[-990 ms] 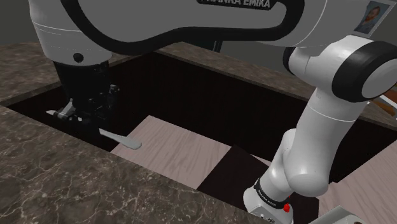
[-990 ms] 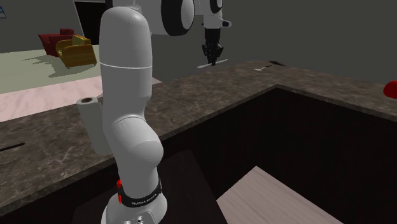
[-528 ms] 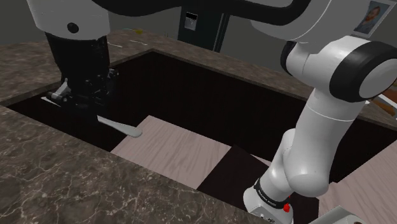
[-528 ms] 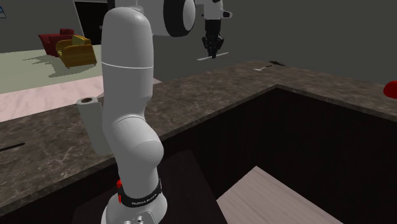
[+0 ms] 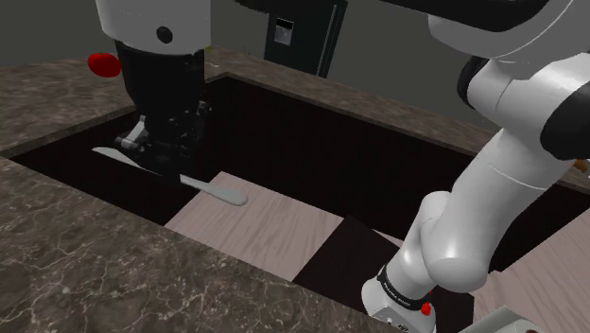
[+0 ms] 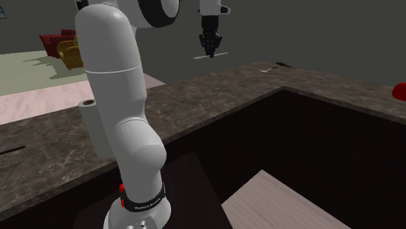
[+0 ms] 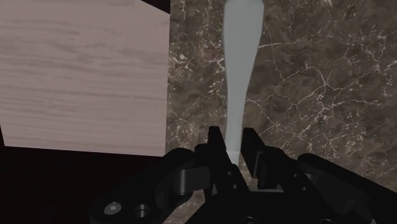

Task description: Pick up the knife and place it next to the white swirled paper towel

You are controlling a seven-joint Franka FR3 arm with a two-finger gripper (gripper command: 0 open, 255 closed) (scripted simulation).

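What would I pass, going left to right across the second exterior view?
armchairs → white arm → pincer clasping the knife → red object

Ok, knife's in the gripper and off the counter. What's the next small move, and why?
Probably carry it at this height toward the second exterior view's left, to the paper towel roll, before lowering. The gripper is shut on the knife, which hangs clear above the countertop. The roll stands further along that counter, partly hidden by the arm.
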